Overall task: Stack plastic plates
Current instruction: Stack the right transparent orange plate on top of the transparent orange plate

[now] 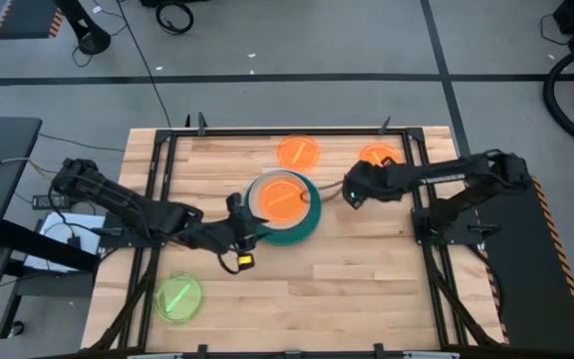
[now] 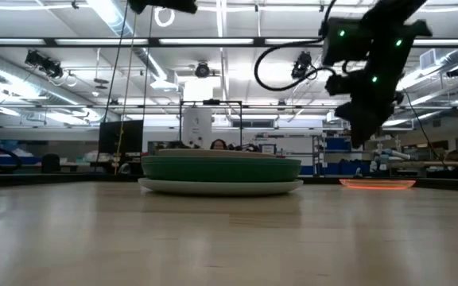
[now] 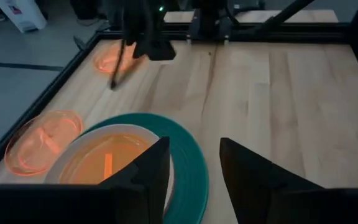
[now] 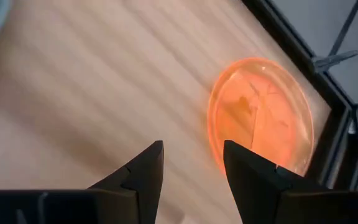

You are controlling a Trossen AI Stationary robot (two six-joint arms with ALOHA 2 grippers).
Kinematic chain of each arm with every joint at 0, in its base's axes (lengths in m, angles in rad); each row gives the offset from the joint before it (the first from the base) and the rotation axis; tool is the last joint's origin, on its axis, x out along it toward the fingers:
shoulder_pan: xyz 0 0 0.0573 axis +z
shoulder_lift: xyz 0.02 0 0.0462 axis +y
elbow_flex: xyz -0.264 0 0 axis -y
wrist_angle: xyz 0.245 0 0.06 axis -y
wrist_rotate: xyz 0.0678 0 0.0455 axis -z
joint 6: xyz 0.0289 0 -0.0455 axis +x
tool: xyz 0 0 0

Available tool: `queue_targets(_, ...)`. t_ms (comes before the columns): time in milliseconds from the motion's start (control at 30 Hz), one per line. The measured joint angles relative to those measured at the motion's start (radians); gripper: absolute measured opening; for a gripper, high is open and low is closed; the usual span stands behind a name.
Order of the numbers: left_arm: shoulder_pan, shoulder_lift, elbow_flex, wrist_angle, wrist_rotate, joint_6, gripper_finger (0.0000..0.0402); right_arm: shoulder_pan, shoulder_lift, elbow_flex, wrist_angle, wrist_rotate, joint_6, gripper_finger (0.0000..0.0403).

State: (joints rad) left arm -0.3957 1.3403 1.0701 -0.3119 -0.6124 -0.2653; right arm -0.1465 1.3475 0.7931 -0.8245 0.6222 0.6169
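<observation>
A stack of plates (image 1: 285, 204) stands mid-table: a teal rim (image 3: 188, 162) shows, with a beige plate and a translucent orange one (image 3: 104, 163) on top. The low view shows a pale plate at the bottom (image 2: 221, 187) and a dark green one above it. Two more orange plates lie flat near the far edge (image 1: 298, 153) (image 1: 377, 155). A lime green plate (image 1: 179, 297) lies near-left. My left gripper (image 3: 194, 180) is open, raised at the stack's near-left rim. My right gripper (image 4: 193, 165) is open, raised between the stack and the far-right orange plate (image 4: 260, 121).
A black frame (image 1: 157, 170) runs along the table's left, far and right edges, close behind the orange plates. Bare wood lies on the near half, right of the lime plate. Beyond the table, the low view shows shelves and a person's head (image 2: 217, 144).
</observation>
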Motion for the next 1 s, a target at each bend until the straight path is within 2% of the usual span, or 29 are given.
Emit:
queue_targets(167, 0.039, -0.118, -0.307, 0.251, 0.017, -0.040, 0.0148, -0.145, 0.037, -0.070, 0.253, -0.082, -0.147, 0.0174)
queue_targets(300, 0.064, -0.226, -0.563, 0.511, 0.048, -0.081, 0.0148, -0.260, 0.100, -0.075, 0.296, -0.078, -0.183, 0.0174)
queue_targets(433, 0.058, -0.290, -0.733, 0.698, 0.137, -0.117, 0.0148, -0.353, 0.173, -0.075, 0.344, -0.099, -0.218, 0.0174)
queue_targets(567, 0.033, -0.326, -0.798, 0.762, 0.163, -0.147, 0.0148, -0.416, 0.234, -0.075, 0.394, -0.108, -0.231, 0.0174)
queue_targets(767, -0.008, -0.335, -0.800, 0.775, 0.167, -0.143, 0.0148, -0.453, 0.266, -0.071, 0.425, -0.136, -0.251, 0.0161)
queue_targets(867, -0.018, -0.335, -0.800, 0.778, 0.166, -0.144, 0.0148, -0.458, 0.262, -0.073, 0.432, -0.136, -0.254, 0.0140)
queue_targets(1000, -0.030, -0.335, -0.800, 0.789, 0.166, -0.132, 0.0148, -0.462, 0.268, -0.073, 0.439, -0.143, -0.254, 0.0093)
